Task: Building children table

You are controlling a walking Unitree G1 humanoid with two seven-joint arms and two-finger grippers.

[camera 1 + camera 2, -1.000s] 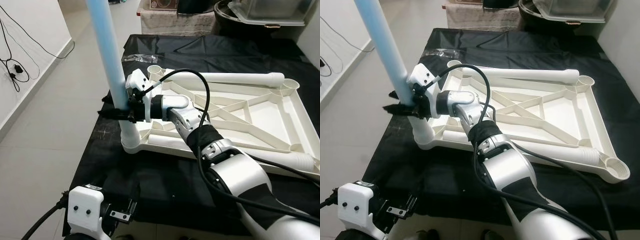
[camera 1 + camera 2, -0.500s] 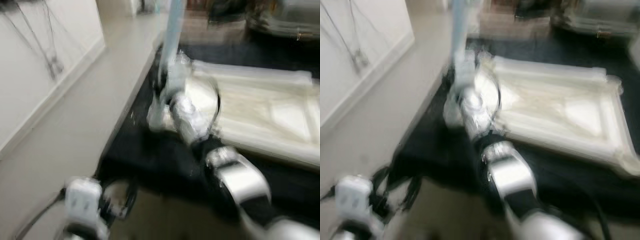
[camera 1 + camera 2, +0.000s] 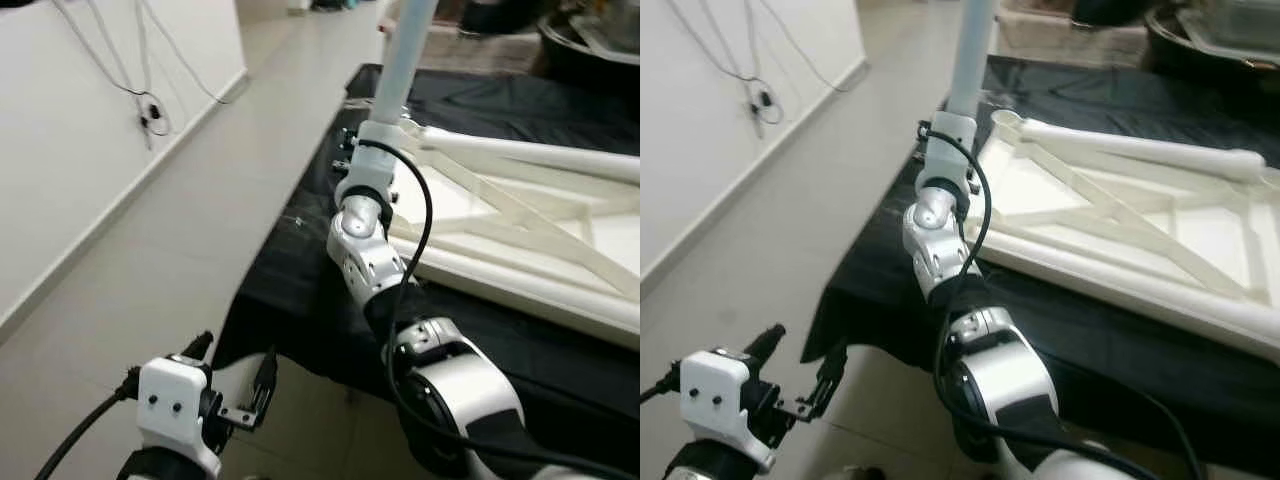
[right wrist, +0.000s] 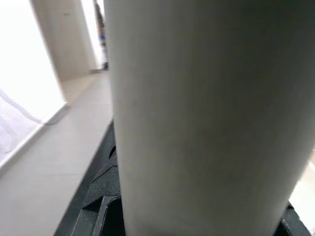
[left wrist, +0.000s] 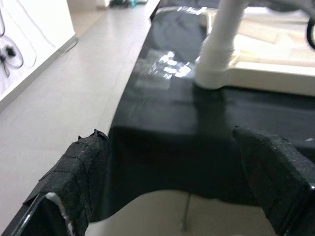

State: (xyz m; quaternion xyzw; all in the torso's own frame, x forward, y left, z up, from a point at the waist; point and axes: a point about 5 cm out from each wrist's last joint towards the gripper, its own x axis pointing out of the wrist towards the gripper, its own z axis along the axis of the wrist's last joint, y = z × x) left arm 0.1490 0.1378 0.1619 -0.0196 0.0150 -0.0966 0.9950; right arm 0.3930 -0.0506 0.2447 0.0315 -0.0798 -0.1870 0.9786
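One black-draped table (image 3: pixel 300 270) beside pale tiled floor (image 3: pixel 170 250)

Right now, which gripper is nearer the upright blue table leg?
Right. The right gripper is at the blue leg, just above its corner socket. The left gripper hangs low beside the table edge, apart from it.

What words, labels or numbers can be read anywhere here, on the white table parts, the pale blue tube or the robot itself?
None can be read.
No print shows on the pale blue tube, the upturned white table top or the black cloth.
The left gripper bears only two dark dots on its white housing.
The right gripper bears no lettering.
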